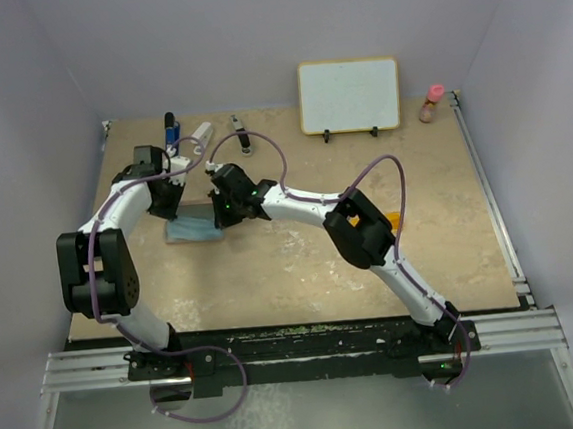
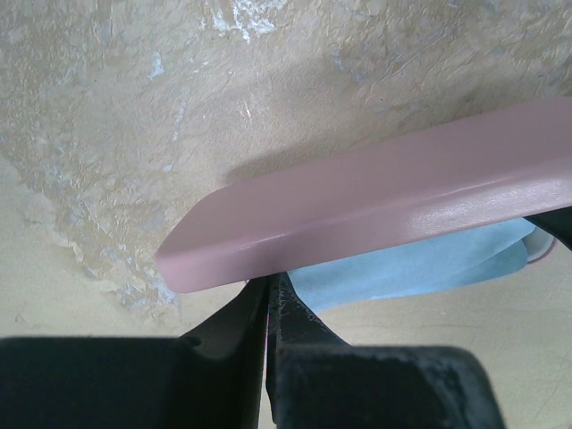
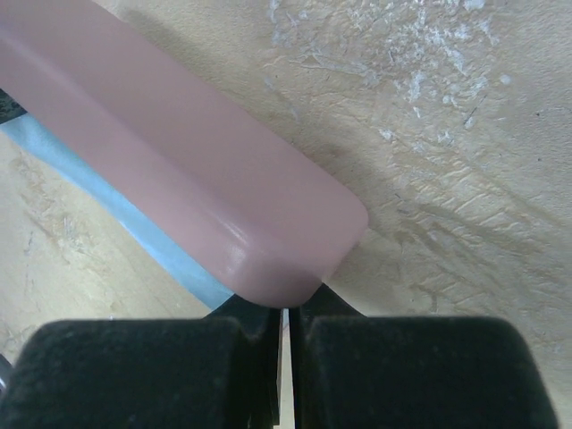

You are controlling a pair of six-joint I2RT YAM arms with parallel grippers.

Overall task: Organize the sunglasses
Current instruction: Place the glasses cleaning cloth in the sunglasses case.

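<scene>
The sunglasses [image 1: 397, 221] show only as a small orange patch beside my right arm's elbow. A pink case [image 2: 375, 201] lies open with a light blue cloth [image 2: 402, 273] in it at the table's back left. My left gripper [image 2: 268, 284] is shut, its tips tucked under one long edge of the case. My right gripper [image 3: 284, 308] is shut too, with its tips hidden beneath the rounded end of the case [image 3: 179, 170]. The cloth [image 3: 107, 192] sticks out below. From above, the two grippers [image 1: 177, 191] [image 1: 224, 212] are apart, one near each end of the case, and leave most of it in view.
A whiteboard [image 1: 349, 95] stands at the back wall, and a pink-capped bottle [image 1: 433, 104] is in the back right corner. A blue-tipped item [image 1: 171, 130], a white item [image 1: 200, 134] and a black tool [image 1: 243, 136] lie along the back left edge.
</scene>
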